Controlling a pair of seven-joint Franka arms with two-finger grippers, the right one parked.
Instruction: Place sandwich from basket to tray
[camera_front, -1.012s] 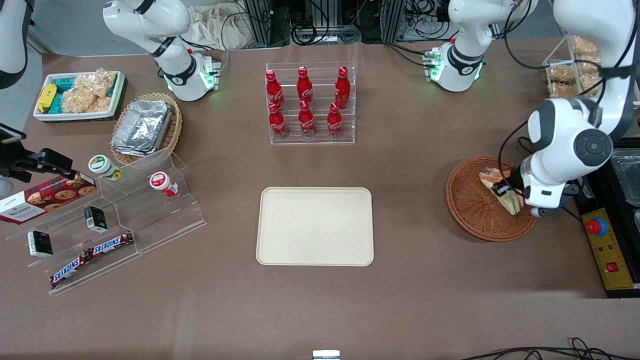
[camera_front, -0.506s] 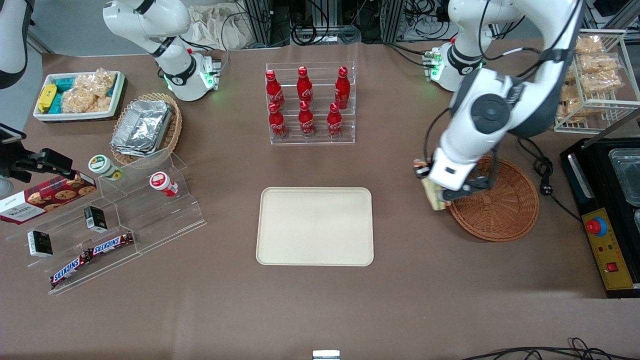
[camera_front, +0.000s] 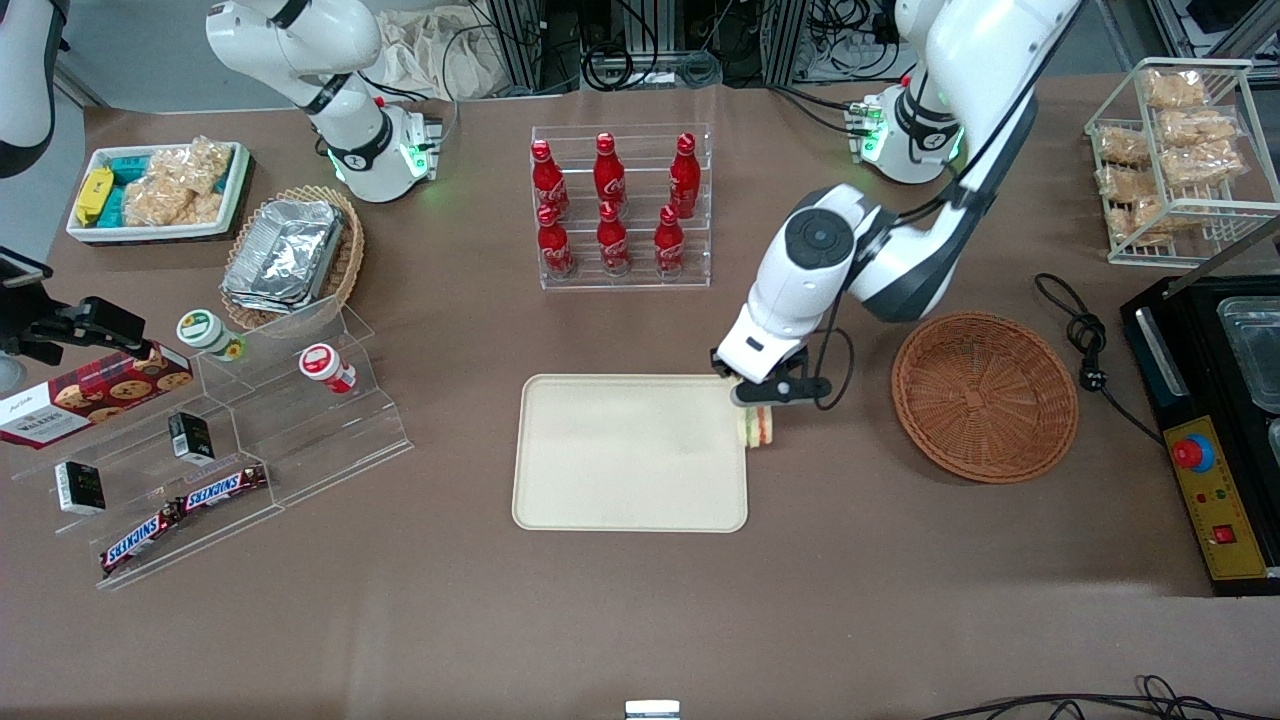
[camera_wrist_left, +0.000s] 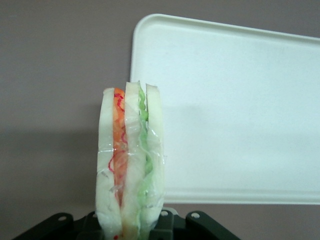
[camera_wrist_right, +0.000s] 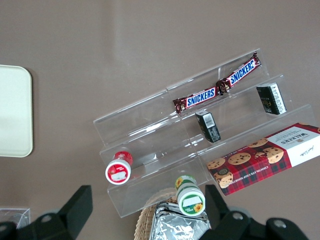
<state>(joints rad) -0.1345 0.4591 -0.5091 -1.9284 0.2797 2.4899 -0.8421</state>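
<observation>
My left gripper (camera_front: 758, 405) is shut on the sandwich (camera_front: 757, 428), a clear-wrapped wedge of pale bread with orange, red and green filling (camera_wrist_left: 131, 165). It hangs in the air over the edge of the cream-beige tray (camera_front: 628, 452) on the basket's side. In the left wrist view the sandwich stands on edge over brown table, with the tray (camera_wrist_left: 235, 110) beside it. The round reddish-brown wicker basket (camera_front: 984, 395) lies toward the working arm's end of the table and holds nothing.
A clear rack of red cola bottles (camera_front: 620, 205) stands farther from the front camera than the tray. A stepped acrylic shelf (camera_front: 215, 450) with snacks lies toward the parked arm's end. A wire rack of bagged snacks (camera_front: 1180, 150), a black cable (camera_front: 1085, 335) and a control box (camera_front: 1215, 500) flank the basket.
The left arm has lifted the sandwich out of the basket and carried it sideways to the tray's edge. The basket now holds nothing.
</observation>
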